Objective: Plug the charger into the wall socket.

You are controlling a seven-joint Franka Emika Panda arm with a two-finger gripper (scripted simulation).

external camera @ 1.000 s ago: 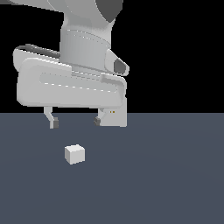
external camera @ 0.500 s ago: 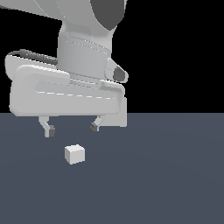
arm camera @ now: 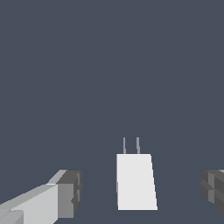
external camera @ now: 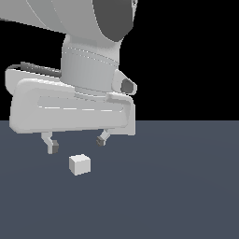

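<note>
The charger (external camera: 80, 164) is a small white cube lying on the dark grey floor; in the wrist view the charger (arm camera: 135, 181) shows two thin grey prongs at one end. My gripper (external camera: 75, 144) hangs open just above and behind it, its two dark-tipped fingers (external camera: 54, 147) spread wider than the cube. In the wrist view my gripper (arm camera: 142, 192) straddles the charger without touching it, one finger on each side. The wall socket is partly hidden behind the arm's bulky hand in the exterior view.
The large white hand and wrist of the arm (external camera: 70, 107) fill the upper part of the exterior view's left. A flat dark grey floor (external camera: 177, 186) stretches all around.
The hand has come lower and toward the exterior view's left, so the fingers now stand close above the charger. The charger has not moved.
</note>
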